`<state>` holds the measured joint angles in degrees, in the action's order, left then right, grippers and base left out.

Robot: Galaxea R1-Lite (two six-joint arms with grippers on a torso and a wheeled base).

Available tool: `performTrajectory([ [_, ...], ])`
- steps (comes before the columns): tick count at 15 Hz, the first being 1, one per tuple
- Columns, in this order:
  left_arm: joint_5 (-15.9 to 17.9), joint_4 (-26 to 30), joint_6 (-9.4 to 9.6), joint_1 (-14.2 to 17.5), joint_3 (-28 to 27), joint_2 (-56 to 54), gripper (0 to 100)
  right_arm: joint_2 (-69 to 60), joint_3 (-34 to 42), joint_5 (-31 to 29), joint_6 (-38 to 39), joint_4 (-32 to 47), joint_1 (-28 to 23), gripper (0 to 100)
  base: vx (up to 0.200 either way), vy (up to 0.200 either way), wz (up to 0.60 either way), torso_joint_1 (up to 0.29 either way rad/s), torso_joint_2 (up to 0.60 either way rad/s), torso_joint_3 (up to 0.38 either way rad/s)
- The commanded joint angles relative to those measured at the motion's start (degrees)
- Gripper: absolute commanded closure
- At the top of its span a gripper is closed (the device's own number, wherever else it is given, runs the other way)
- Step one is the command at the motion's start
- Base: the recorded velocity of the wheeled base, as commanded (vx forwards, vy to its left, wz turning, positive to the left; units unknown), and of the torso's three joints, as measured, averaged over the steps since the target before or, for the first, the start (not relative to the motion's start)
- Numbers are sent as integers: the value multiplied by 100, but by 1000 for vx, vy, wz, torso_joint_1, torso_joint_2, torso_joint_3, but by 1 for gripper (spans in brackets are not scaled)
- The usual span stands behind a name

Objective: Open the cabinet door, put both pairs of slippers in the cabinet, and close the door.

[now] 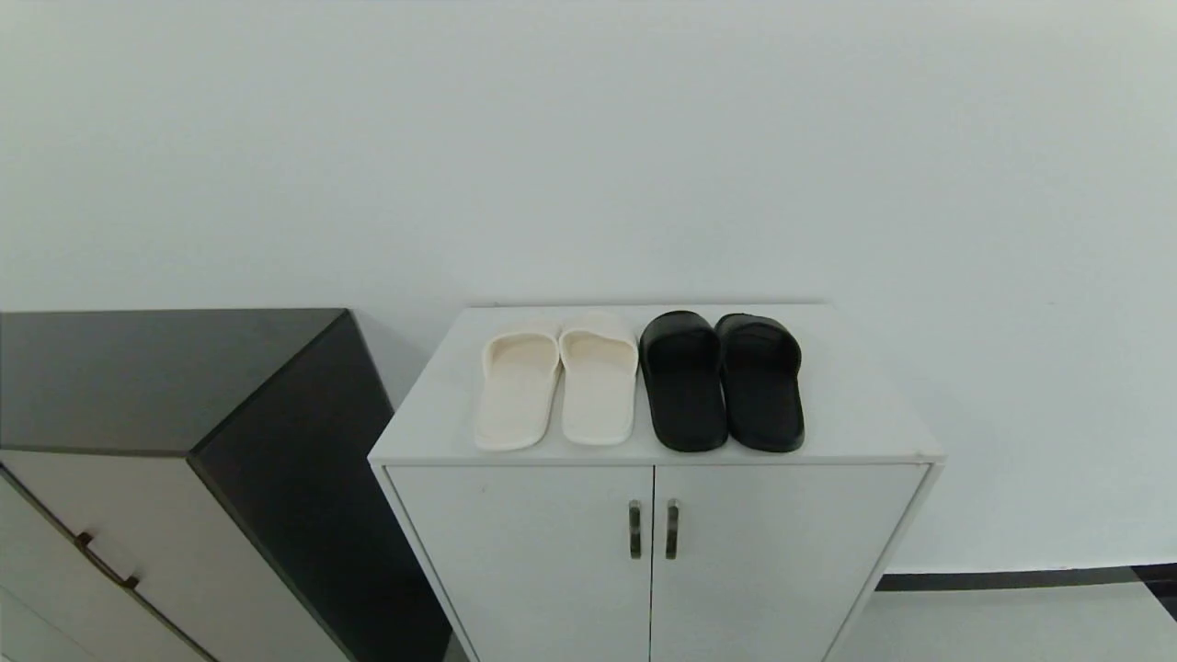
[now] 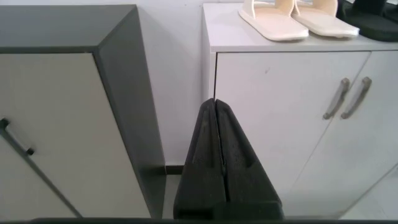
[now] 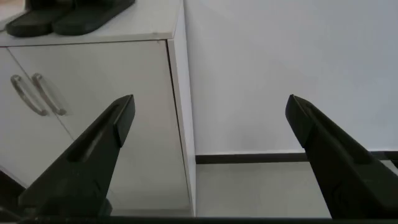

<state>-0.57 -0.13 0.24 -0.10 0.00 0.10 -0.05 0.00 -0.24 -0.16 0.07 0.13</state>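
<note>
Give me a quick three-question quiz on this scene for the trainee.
1. True or false: the cabinet is shut.
2. The white slippers and black slippers lie: A on the cabinet; B inside it; C on the floor.
3. Fill in: the fingers of the left gripper are ___, those of the right gripper ___.
Key: 1 true; 2 A; 3 shut, open.

Both low, facing cabinet [image 2: 280, 137] front: left gripper [image 2: 216, 104] pressed together before its left corner; right gripper [image 3: 210, 102] spread wide before its right corner
</note>
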Motion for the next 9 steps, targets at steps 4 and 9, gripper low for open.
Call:
performTrajectory([
  [4,-4,-4,28,1,0,-1,100,5,-9,60,-380,-51,4,0,0,0,0,0,0,0],
  [9,13,-4,37,1,0,-1,100,2097,-2241,833,271,485,22,0,0,0,0,0,0,0],
])
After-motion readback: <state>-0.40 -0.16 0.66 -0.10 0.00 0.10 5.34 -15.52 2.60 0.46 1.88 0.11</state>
